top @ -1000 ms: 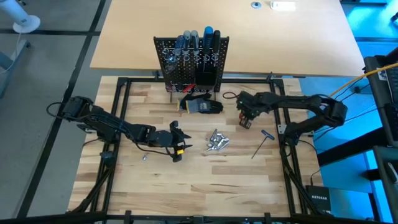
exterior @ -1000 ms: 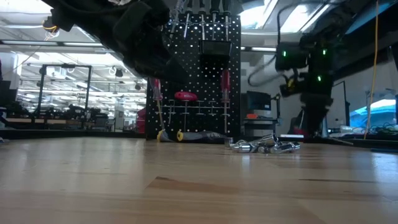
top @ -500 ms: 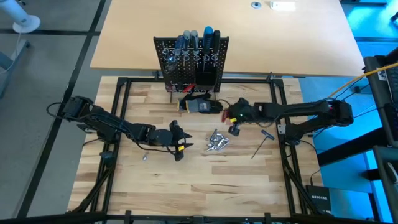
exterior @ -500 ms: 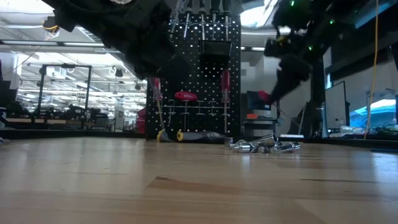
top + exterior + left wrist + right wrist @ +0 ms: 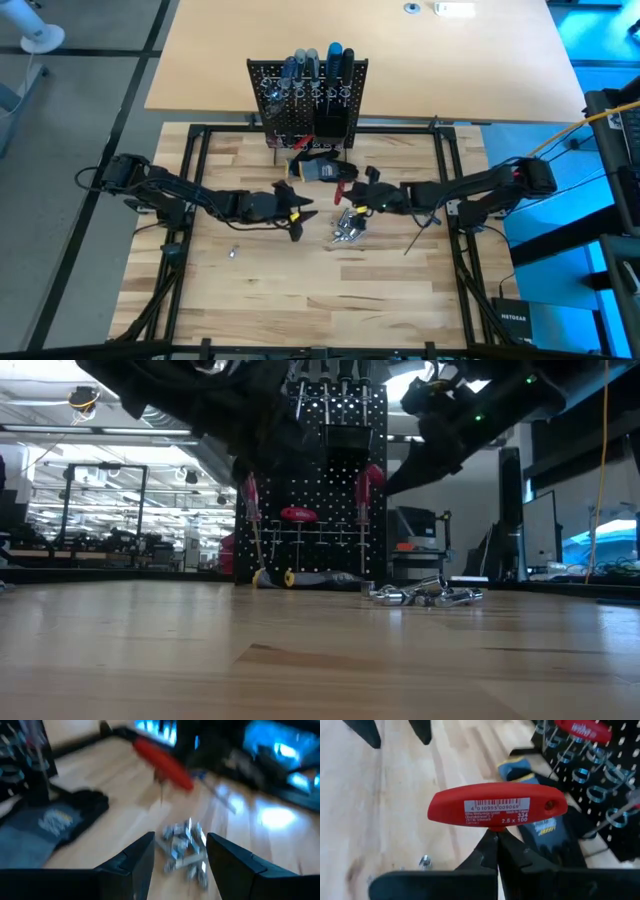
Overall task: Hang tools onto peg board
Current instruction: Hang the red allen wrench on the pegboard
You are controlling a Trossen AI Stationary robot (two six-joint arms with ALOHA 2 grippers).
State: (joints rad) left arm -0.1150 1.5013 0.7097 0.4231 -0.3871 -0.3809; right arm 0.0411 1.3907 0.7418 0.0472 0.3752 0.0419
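Observation:
My right gripper (image 5: 355, 196) is shut on a red T-handle hex key (image 5: 497, 807) above the table, just in front of the dark glove bundle (image 5: 322, 168). The pile of small silver metal pieces (image 5: 347, 228) lies on the table below and a little nearer. My left gripper (image 5: 298, 213) is open and empty, to the left of the pile, which shows between its fingers in the left wrist view (image 5: 184, 847). The black peg board (image 5: 308, 100) stands upright at the far edge, with screwdrivers in its ring holders and another red T-handle (image 5: 298, 514) hanging on it. My right gripper pinches the hex key's thin shaft right below the red handle (image 5: 496, 833) between its two fingertips. The fingers hide the shaft. The fingers come about level from the table's right. The handle lies crosswise beyond the fingertips, and the tool is lifted clear of the table.
A blue-handled T hex key (image 5: 422, 228) lies on the table to the right of the silver pile. A small silver piece (image 5: 232, 252) lies alone near the left. A black frame (image 5: 190, 180) borders the wooden work area.
My right gripper has carried the red T-handle hex key toward the table's left, from the right side to just over the silver pile, and has turned to point left. My left gripper has shifted a little toward the far edge and the right, toward the pile.

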